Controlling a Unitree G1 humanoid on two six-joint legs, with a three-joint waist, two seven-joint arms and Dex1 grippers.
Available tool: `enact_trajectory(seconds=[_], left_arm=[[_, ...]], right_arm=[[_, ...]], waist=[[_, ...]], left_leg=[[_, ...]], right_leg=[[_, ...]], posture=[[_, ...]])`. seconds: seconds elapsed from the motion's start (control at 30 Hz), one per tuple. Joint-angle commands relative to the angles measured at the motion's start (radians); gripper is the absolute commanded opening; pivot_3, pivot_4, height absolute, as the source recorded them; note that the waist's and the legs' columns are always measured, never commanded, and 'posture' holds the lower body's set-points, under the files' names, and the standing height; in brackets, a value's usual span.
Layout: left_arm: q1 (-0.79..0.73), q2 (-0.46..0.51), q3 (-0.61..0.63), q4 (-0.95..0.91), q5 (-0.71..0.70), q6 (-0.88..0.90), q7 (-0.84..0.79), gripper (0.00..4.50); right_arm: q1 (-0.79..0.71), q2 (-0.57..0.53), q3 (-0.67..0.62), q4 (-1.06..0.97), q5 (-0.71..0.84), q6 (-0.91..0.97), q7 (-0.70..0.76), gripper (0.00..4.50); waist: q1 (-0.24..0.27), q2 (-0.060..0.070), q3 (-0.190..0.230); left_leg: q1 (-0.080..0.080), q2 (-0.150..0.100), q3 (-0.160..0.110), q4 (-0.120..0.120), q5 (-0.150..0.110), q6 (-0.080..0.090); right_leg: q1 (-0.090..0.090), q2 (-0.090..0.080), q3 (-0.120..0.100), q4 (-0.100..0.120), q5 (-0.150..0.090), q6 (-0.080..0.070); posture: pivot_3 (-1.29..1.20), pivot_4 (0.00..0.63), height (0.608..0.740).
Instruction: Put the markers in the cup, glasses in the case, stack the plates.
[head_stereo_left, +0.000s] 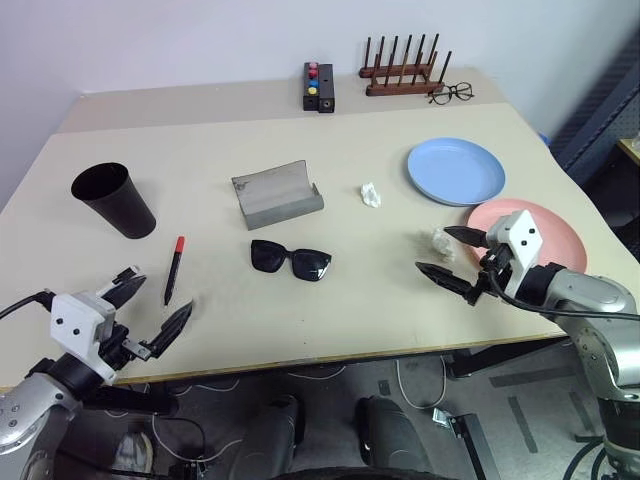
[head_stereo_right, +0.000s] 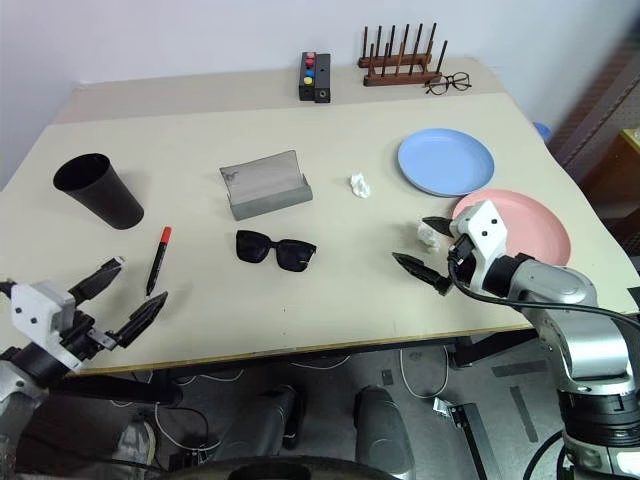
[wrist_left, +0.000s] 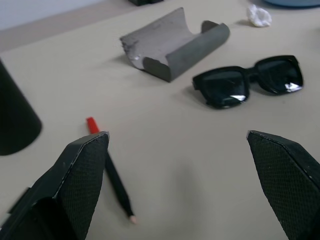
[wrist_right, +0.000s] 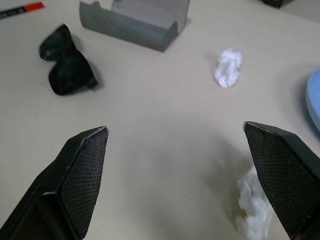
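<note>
Left eye view: unmarked black cup (head_stereo_left: 114, 200), no legible writing anywhere.

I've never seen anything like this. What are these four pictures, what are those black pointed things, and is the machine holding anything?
A two-armed robot stands at a table. Two pictures come from cameras in its head, looking down; the other two from cameras on its wrists, looking along its fingers. The black pointed things are those fingers: the left gripper and right gripper both stand open and hold nothing. On the table lie a black cup, a marker with a red cap, black sunglasses, an open grey case, a blue plate, a pink plate and two crumpled white scraps. At the far edge are a wooden rack, clear spectacles and a small button box.
</note>
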Motion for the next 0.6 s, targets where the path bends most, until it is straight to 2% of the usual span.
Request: enact_trajectory(seconds=[0.03,0.13,0.6], left_arm=[[-0.014,0.026,0.037,-0.043,-0.032,0.027,0.009,4.50],[-0.039,0.036,0.014,0.007,0.012,0.002,0.002,4.50],[-0.104,0.031,-0.037,-0.020,0.002,0.044,0.041,4.50]], right_arm=[[-0.011,0.007,-0.007,-0.058,0.038,0.029,-0.015,4.43],[-0.019,0.008,-0.017,-0.022,0.022,0.008,-0.020,4.43],[0.010,0.040,-0.003,-0.033,0.028,-0.016,-0.040,4.43]], waist=[[0.000,0.000,0.000],[0.003,0.000,0.000],[0.021,0.000,0.000]], left_leg=[[0.000,0.000,0.000,0.000,0.000,0.000],[0.000,0.000,0.000,0.000,0.000,0.000],[0.000,0.000,0.001,0.000,0.000,0.000]], right_leg=[[0.000,0.000,0.000,0.000,0.000,0.000],[0.000,0.000,0.000,0.000,0.000,0.000],[0.000,0.000,0.000,0.000,0.000,0.000]], posture=[[0.00,0.150,0.740],[0.00,0.150,0.740],[0.00,0.150,0.740]])
